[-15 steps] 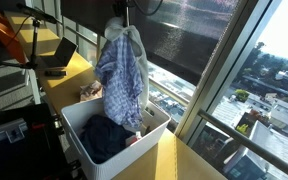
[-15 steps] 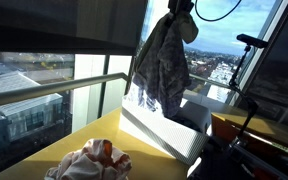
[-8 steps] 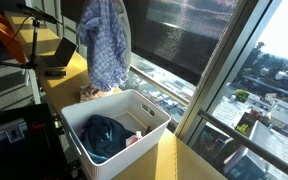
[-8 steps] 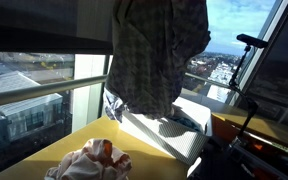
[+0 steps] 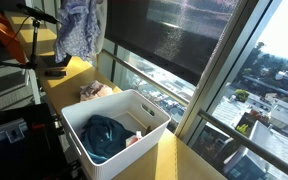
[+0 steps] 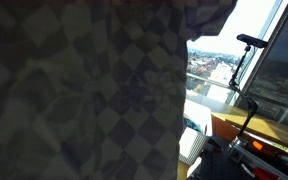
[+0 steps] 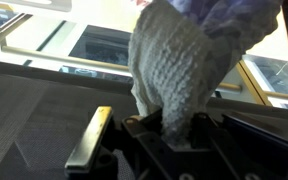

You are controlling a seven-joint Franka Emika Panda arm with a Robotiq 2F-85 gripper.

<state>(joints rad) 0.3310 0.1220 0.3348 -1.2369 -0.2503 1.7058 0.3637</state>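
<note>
Held cloth: a blue-and-white checked cloth (image 5: 79, 28) hangs at 11 o'clock in an exterior view. Its top runs past the upper edge, and it is well above the yellow table (image 5: 184, 160).
Same cloth, close up: in an exterior view the checked cloth (image 6: 84, 90) hangs just in front of the lens. It covers everything from 9 o'clock to past the middle.
Pincer: it shows only in the wrist view. The gripper (image 7: 164, 128) comes in from 6 o'clock, its jaws narrow and clamped on a pale knitted fabric (image 7: 169, 70).
Knitted fabric: it rises from the jaws toward 12 o'clock, with the checked cloth (image 7: 234, 18) bunched against it at 1 o'clock. I cannot tell whether the two are one piece.
Pink cloth: a crumpled pink-and-white cloth (image 5: 96, 92) lies on the table, at 5 o'clock from the hanging cloth. It is just beside the basket's far corner.
Basket: a white basket (image 5: 144, 142) stands open-topped on the table at 6 o'clock, well apart from the hanging cloth. One ribbed corner of it (image 6: 191, 148) shows at 4 o'clock in an exterior view.
Inside the basket: a dark blue garment (image 5: 106, 135) lies heaped in its left half.
Window: a tall window (image 5: 254, 90) fills the 3 o'clock side, with city rooftops far below.
Far right: a black stand (image 6: 249, 42) is at 2 o'clock against the bright sky.
</note>
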